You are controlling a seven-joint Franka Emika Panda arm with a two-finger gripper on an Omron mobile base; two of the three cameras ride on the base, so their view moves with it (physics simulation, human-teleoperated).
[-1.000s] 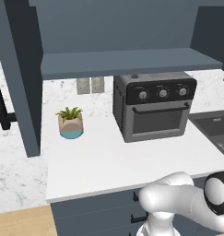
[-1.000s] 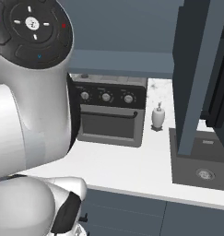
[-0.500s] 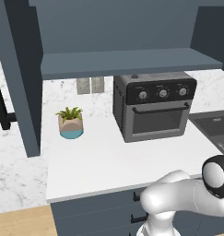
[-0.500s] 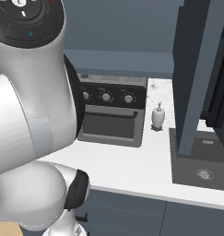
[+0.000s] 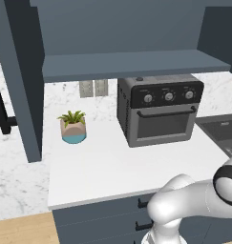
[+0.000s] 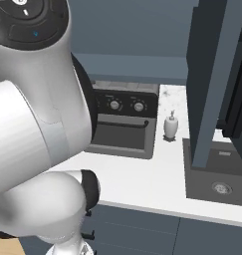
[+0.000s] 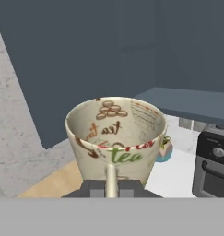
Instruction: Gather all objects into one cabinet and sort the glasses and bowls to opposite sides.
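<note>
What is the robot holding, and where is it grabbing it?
A beige mug with "tea" printed on it. The tool is pinching its handle.

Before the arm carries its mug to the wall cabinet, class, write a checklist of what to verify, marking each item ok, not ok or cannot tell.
1. End effector shut on the beige mug: ok.
2. Mug upright, mouth up: ok in the hand view.
3. Mug empty: ok, nothing inside.
4. Cabinet shelf bare above the toaster oven: ok for the part shown.
5. Where the other cups and bowl stand: cannot tell.
6. Cabinet door clear of the swing: cannot tell.
</note>
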